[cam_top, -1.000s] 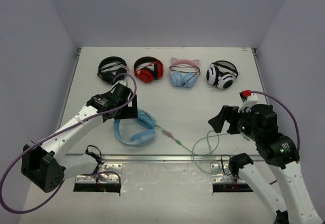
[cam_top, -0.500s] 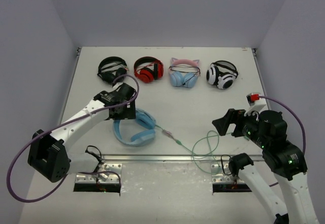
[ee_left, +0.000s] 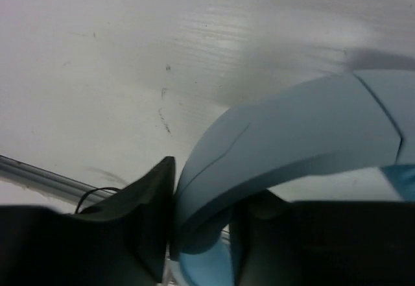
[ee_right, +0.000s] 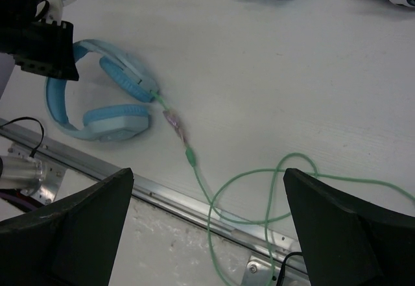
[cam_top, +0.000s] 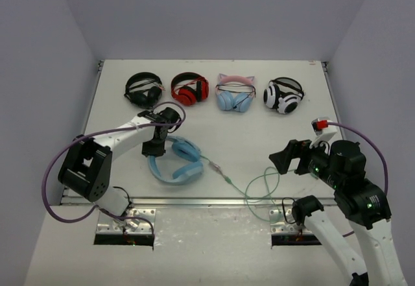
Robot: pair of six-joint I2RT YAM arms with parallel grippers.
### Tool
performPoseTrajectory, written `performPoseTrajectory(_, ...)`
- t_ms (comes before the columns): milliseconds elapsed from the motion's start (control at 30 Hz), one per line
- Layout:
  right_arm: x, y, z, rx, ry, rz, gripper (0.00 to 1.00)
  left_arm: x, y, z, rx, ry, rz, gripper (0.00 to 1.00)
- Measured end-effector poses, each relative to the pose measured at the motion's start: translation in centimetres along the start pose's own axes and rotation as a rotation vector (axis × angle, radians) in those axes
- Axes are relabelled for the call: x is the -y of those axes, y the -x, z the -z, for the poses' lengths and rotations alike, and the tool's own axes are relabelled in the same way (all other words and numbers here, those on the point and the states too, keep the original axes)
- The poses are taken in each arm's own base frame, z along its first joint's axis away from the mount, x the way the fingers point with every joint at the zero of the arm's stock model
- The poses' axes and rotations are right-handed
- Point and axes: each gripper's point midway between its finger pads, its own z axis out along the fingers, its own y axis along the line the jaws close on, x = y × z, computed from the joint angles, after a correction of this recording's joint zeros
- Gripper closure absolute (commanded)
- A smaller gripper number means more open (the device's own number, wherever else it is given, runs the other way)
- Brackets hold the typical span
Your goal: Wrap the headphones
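**Five Pairs Counted**

Five pairs are being carried by the tabletop (cam_top: 259,124): four other pairs (cam_top: 189,89) across the top, the headphones (cam_top: 187,169) left of centre near the front rail (cam_top: 194,201). Their headband (ee_left: 292,130) is being clamped by the left pincer (cam_top: 155,148); the right pincer (cam_top: 285,159) is being held wide above the cable (cam_top: 264,183), lower right.

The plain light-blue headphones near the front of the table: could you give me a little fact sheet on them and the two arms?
Item: plain light-blue over-ear headphones, lying on the white table
Left pincer: shut on the wide blue headband
Right pincer: open, holding nothing, hovering above the cable
Cable: thin pale-green cord, loose, looping toward the table's near edge, not yet wrapped
Back row: four other headphone pairs, side by side, none touched by an arm
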Motion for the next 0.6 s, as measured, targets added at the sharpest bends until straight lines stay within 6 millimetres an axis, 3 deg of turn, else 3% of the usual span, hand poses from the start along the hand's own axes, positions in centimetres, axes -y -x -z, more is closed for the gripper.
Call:
performPoseTrajectory(33, 0.0, 0.0, 0.0, -0.001, 0.0, 0.001, 0.01, -0.1, -0.1, 0.0, -0.007, -0.005, -0.014, 0.93)
performPoseTrajectory(67, 0.1, -0.2, -0.2, -0.006, -0.002, 0.004, 0.01, -0.1, -0.3, 0.0, -0.016, -0.012, -0.028, 1.0)
performPoseTrajectory(200, 0.4, -1.0, -0.8, -0.025, -0.006, 0.003, 0.01, 0.8, 0.6, 0.1, 0.021, -0.049, 0.001, 1.0)
performPoseTrajectory(333, -0.3, -1.6, -2.1, -0.029, 0.053, -0.01, 0.01, 0.9, 1.0, 1.9, 0.073, -0.102, -0.005, 1.0)
performPoseTrajectory(467, -2.1, -2.8, -4.5, -0.011, 0.212, -0.034, 0.01, 0.7, 2.2, 5.4, 0.172, -0.179, 0.008, 1.0)
performPoseTrajectory(600, -3.1, -4.0, -6.7, 0.025, 0.336, -0.02, 0.01, 0.3, 4.8, 10.6, 0.308, -0.284, 0.045, 1.0)
